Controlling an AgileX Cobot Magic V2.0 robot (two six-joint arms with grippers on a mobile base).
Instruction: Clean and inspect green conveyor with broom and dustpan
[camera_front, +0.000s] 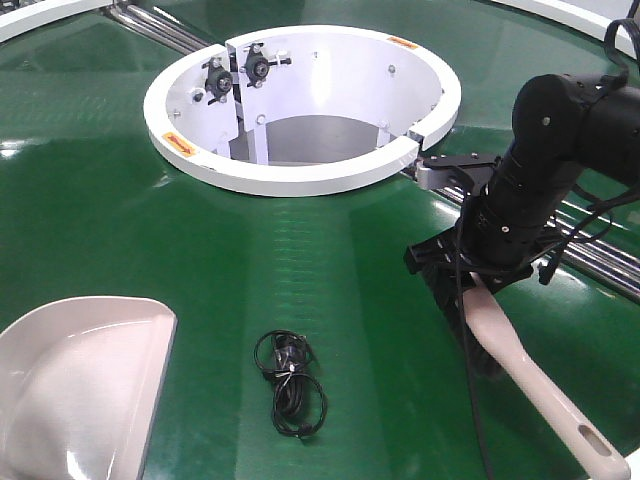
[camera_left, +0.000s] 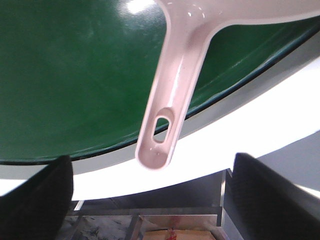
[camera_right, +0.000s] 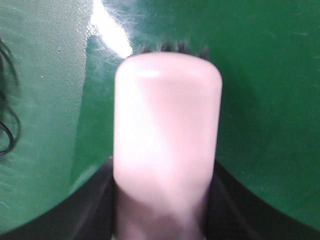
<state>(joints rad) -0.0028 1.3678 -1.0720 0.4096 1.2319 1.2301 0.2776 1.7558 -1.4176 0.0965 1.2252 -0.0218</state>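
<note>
On one glossy green conveyor (camera_front: 100, 200) sit one pale scoop-shaped dustpan (camera_front: 70, 390) near left, one coiled black cable (camera_front: 290, 385), and one bristled broom (camera_front: 530, 380) clenched in the right end effector (camera_front: 480, 270), the left end effector (camera_left: 150, 200) released.

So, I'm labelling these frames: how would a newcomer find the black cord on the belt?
Start at the white ring hub in the green conveyor. Nearer the camera, between the dustpan at left and the broom at right, lies the cord. It alone is thin, black and looped.

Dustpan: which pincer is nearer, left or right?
Left. The left pincer is open behind the handle end of the dustpan; the right pincer, shut on the broom, is well to its right.
</note>
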